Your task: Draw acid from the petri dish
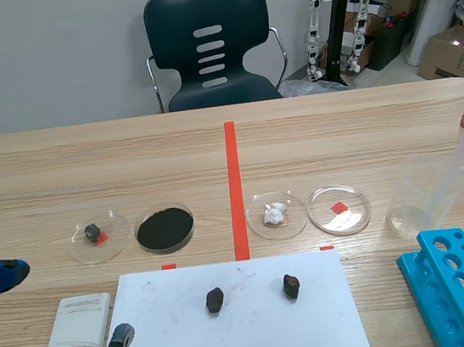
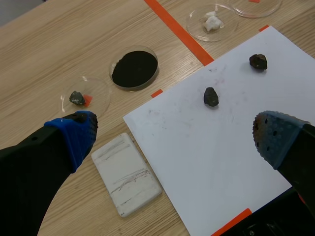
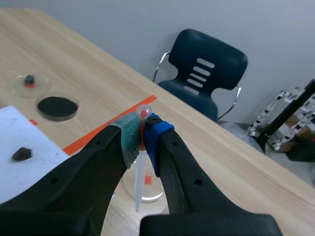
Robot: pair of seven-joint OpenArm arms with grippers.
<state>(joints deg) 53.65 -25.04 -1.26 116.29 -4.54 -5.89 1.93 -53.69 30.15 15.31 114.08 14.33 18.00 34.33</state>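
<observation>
Pinches in the right tool [image 3: 141,140] a dropper [image 3: 139,181], tip down at a clear cup [image 1: 415,201], contents unclear; hangs the left tool [image 2: 174,135] wide open over the white sheet [image 2: 221,162]; seems not yet drawn; next calls for carrying the tip to the clear-looking dish [image 1: 338,209], likely the acid; shows other dishes with white lumps [image 1: 274,212], black powder [image 1: 165,228], a dark stone [image 1: 93,233].

Left gripper [image 2: 174,135]: comes in low at the near left, wide open, its blue pads [image 2: 74,135] well apart and turned toward each other. Right gripper [image 3: 142,140]: at the right edge, raised, closed; one grey-green pad and one blue pad pinch a pipette [image 3: 139,179] just below its bulb, stem hanging downward.
</observation>
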